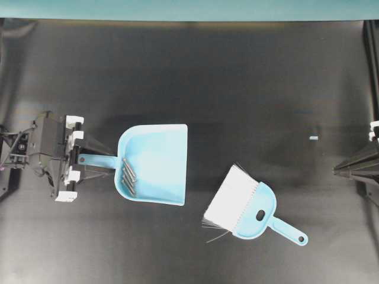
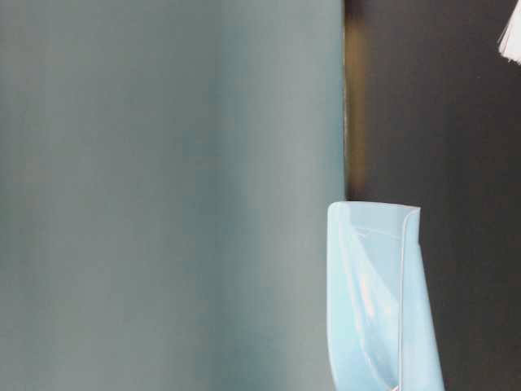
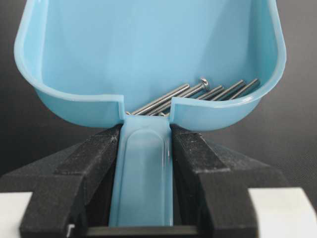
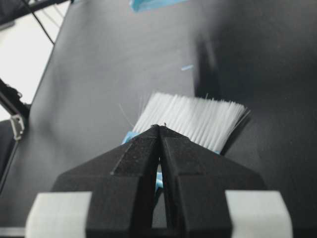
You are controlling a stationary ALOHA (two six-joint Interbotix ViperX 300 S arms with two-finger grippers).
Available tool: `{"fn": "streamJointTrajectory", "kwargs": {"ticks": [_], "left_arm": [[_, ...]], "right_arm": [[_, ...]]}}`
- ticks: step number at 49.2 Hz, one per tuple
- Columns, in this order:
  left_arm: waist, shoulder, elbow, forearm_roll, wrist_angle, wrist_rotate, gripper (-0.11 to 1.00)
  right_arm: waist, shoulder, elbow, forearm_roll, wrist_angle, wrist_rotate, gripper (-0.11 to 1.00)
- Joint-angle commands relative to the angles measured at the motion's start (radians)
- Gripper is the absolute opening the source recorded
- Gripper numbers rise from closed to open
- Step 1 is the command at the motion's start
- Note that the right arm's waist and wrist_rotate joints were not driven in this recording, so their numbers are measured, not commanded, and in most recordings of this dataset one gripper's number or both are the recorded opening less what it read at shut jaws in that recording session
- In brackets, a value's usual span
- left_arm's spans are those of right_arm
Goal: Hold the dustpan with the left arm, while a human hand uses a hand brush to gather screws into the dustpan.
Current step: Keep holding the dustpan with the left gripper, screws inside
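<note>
The light blue dustpan (image 1: 160, 145) lies left of centre, mouth to the right. Its handle (image 3: 143, 168) is pinched between the black fingers (image 3: 198, 158) of my left gripper (image 1: 105, 160), which is shut on it. Several grey screws (image 1: 128, 176) lie inside against the pan's back wall, also seen as screws (image 3: 198, 93) in the left wrist view. The hand brush (image 1: 246, 204) lies flat on the table to the right of the pan, white bristles (image 4: 193, 118) toward it. My right gripper (image 4: 159, 127) is shut and empty at the right edge. The human hand is out of view.
The table is a black mat (image 1: 237, 77). A tiny pale blue fleck (image 1: 314, 138) lies at the far right. The table-level view shows only the dustpan (image 2: 374, 301) edge-on and a bit of bristles (image 2: 511, 37).
</note>
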Motion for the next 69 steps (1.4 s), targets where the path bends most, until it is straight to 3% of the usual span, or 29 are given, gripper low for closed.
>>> {"fn": "streamJointTrajectory", "kwargs": {"ticks": [1,69], "left_arm": [[0.000,-0.012,-0.011,0.003,0.008,-0.003,0.31],[0.006,-0.023,-0.020,0.003,0.049,0.002,0.31]], "right_arm": [[0.000,0.003,-0.005,-0.002,-0.003,0.000,0.00],[0.000,0.005,-0.005,-0.002,-0.005,-0.002,0.00]]}}
